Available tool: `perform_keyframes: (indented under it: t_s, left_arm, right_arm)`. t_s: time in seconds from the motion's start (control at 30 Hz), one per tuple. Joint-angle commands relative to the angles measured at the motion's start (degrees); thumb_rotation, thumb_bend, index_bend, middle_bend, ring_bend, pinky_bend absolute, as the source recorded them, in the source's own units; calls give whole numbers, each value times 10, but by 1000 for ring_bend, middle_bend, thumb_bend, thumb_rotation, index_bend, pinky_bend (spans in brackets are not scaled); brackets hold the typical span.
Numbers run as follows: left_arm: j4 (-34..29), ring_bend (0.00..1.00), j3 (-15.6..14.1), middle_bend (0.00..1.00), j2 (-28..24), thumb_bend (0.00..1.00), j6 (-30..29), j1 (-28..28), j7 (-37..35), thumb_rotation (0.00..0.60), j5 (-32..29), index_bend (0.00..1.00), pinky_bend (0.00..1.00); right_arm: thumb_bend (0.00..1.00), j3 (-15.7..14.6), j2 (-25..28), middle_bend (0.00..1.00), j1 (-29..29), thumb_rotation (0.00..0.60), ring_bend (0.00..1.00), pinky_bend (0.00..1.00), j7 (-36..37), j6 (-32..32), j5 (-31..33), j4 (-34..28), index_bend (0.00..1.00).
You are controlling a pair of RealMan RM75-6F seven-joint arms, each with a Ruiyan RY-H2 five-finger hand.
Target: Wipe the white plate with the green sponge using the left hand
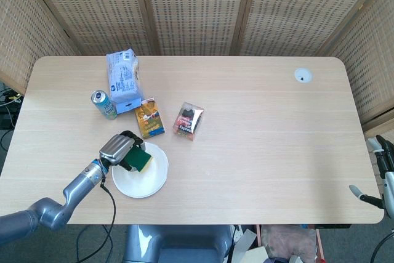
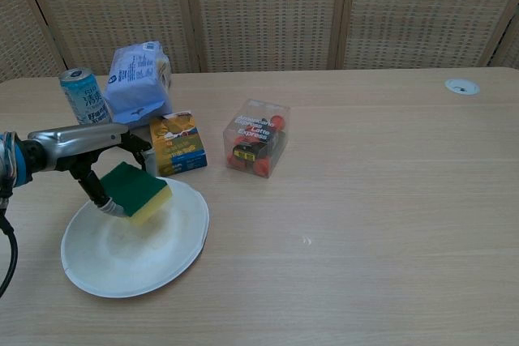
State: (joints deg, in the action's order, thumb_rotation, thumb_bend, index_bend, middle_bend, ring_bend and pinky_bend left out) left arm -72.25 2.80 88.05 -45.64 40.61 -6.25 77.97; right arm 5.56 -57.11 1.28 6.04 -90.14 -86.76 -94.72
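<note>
Sponge (image 2: pixel 134 189) sits pinched in the left robot hand (image 2: pixel 104 160), just under its fingers, over the plate's (image 2: pixel 166 249) far edge. Likely soft and light; gripping its sides suits. Plate looks light and may slide.

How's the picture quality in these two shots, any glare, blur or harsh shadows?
Head view: even soft light, sharp, no glare on the table. Chest view: sharp too; the green sponge casts only a faint shadow on the white plate, and the left hand shows no motion blur.
</note>
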Motion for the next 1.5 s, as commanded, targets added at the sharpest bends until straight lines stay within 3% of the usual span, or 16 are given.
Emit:
perform_keyframes:
  t_s: [0.03, 0.4, 0.77, 1.2, 1.5]
  left_arm:
    - [22, 188, -4, 394, 26, 152, -5, -4, 19, 600, -9, 578, 0]
    - [89, 180, -10, 400, 80, 151, -7, -15, 6, 600, -9, 588, 0]
    - [58, 180, 14, 408, 54, 151, -51, -12, -25, 600, 16, 595, 0]
    - [116, 179, -2, 408, 114, 151, -6, -3, 13, 600, 0, 595, 0]
    - [64, 180, 22, 411, 80, 151, -35, -2, -4, 600, 5, 596, 0]
  right_arm:
    - [0, 0, 0, 0, 0, 600, 0, 0, 0, 0, 0, 0, 0]
    - [0, 0, 0, 0, 1, 600, 0, 0, 1, 1, 0, 0, 0]
    - [0, -1, 2, 0, -1, 600, 0, 0, 2, -1, -2, -1, 0]
    - [0, -1, 2, 0, 0, 600, 0, 0, 3, 4, 2, -2, 0]
    - [0, 0, 5, 0, -3, 600, 0, 0, 13, -3, 0, -1, 0]
